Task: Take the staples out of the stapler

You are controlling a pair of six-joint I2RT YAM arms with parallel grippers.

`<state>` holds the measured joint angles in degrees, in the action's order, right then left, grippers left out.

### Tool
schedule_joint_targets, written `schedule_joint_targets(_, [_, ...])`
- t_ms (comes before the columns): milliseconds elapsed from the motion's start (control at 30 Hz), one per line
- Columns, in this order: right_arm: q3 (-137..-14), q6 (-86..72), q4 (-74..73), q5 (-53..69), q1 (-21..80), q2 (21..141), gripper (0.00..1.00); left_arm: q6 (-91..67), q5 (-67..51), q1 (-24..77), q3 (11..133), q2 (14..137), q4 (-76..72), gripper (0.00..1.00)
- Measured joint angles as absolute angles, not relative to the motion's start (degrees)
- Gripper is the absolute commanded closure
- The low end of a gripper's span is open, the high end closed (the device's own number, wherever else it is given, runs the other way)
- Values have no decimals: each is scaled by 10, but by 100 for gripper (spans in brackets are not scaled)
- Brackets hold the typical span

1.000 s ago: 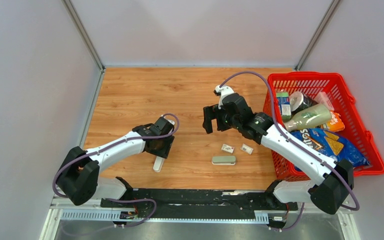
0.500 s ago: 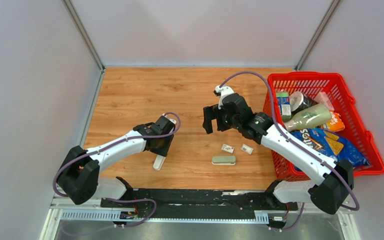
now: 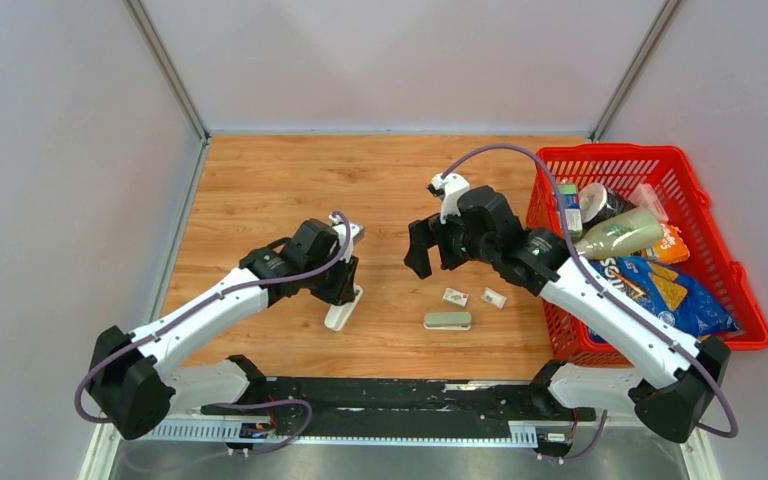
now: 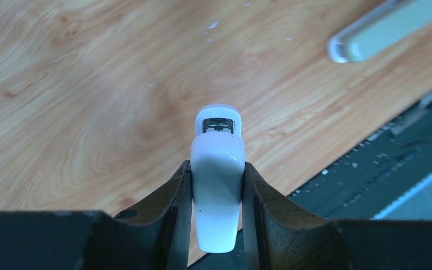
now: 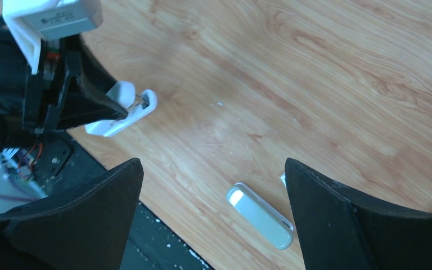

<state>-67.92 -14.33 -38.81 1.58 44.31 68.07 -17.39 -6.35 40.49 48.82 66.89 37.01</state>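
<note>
Worktop [image 3: 260,190]: light brown wood, marked with wavy darker grain. White stapler [image 4: 217,191]: glossy, grey metal seen in its front slot. Grey-green stapler [image 3: 447,320]: pale, edged by a lighter rim. Two boxes [image 3: 455,297] [image 3: 494,297]: white, printed dark. Basket [image 3: 610,152]: red lattice. Bag [image 3: 640,285]: blue, yellow chips pictured. Arms [image 3: 210,305] [image 3: 600,300]: white shells, black joints. Cables [image 3: 500,150]: purple.

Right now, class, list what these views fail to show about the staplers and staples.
Staples: in the left wrist view the white plastic stapler shows nearly its whole length; any load is too small to tell.
Its rear: in view, past the left end effector's fingers.
Small white cardboard boxes: print too small, top view.
</note>
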Motion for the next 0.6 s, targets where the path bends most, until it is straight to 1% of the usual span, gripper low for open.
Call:
schedule_joint_targets(33, [-681,-138,-392,27,445,673,1,-171,-76,405,492,661,370,100])
schedule_joint_targets(100, [-687,-131,-400,52,446,664,5,-163,-109,405,498,643,368,100])
schedule_joint_targets(400, [-694,-88,-416,180,458,657,9,-125,-301,405,523,575,355,100])
schedule_joint_targets(500, [-695,-69,-419,212,482,651,13,-115,-365,405,523,557,350,100])
schedule_joint_targets(600, [-705,-52,-424,240,502,650,19,-107,-411,405,522,545,345,100])
